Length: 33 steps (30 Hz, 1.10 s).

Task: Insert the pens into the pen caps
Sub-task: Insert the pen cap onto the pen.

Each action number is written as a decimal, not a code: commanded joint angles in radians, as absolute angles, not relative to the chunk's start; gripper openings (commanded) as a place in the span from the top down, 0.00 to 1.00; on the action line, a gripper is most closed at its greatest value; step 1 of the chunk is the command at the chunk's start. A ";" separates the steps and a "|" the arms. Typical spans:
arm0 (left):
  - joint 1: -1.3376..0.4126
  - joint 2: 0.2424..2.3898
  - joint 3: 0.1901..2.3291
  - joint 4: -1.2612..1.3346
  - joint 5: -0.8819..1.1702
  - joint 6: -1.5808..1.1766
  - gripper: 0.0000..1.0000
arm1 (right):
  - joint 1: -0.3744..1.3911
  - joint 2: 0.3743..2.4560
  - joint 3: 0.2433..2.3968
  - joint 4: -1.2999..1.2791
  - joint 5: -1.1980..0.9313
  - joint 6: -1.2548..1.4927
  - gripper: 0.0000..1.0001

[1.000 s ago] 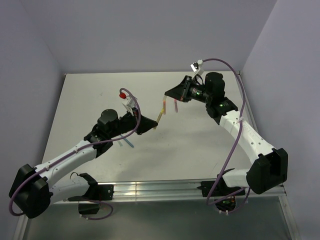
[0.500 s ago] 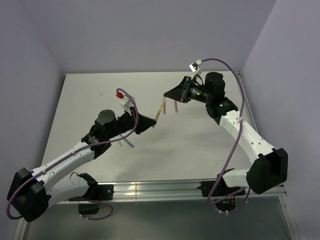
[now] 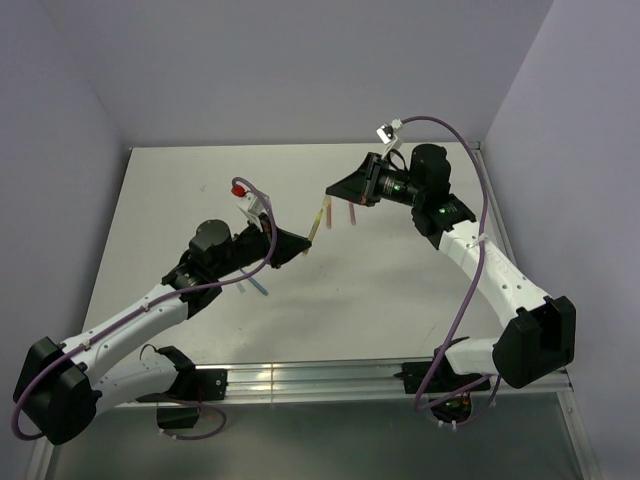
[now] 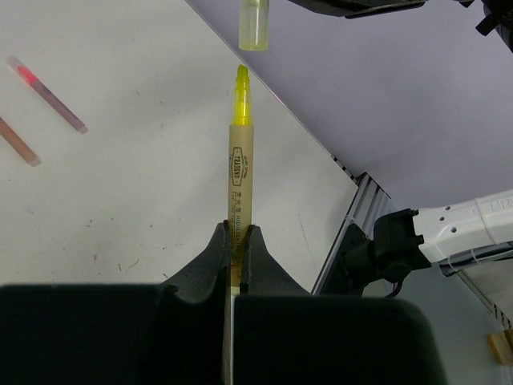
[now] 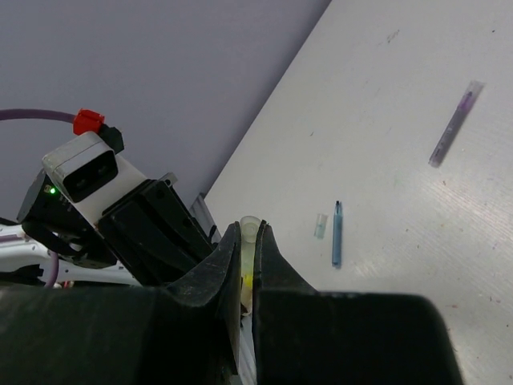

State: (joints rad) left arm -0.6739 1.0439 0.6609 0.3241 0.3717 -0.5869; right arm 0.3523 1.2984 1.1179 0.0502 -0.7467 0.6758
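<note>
My left gripper (image 4: 237, 232) clamps the yellow pen (image 4: 241, 160) and my right gripper (image 5: 248, 233) pinches the cap (image 4: 254, 22), but the pen's nib sits slightly off-centre below the cap's mouth, so pushing could jam it against the rim.

Left arm (image 3: 150, 300) reached forward from its base with the wrist lifted and the left gripper (image 3: 303, 250) aimed up and to the right. I had its fingers (image 4: 215, 250) clamped on the yellow pen (image 4: 241, 152). Right arm (image 3: 490, 280) was bent inward with the right gripper (image 3: 331, 191) pointing left and down. Its fingers (image 5: 227, 250) were pinched on the pen cap (image 5: 249, 226). The gripper tips faced each other, near but apart.
</note>
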 commanded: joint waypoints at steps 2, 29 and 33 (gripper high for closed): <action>-0.675 1.017 0.684 0.345 0.356 -0.561 1.00 | 0.350 1.282 1.106 0.103 -0.781 0.681 1.00; -0.676 1.035 0.690 0.348 0.385 -0.557 1.00 | 0.365 1.301 1.127 0.101 -0.775 0.686 1.00; -0.675 1.037 0.695 0.348 0.388 -0.555 1.00 | 0.370 1.299 1.129 0.097 -0.770 0.683 1.00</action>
State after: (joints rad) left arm -0.6739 1.0386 0.6613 0.3229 0.3691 -0.5758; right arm 0.3603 1.3006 1.1069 0.0525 -0.7540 0.6834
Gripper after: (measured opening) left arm 0.039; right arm 0.049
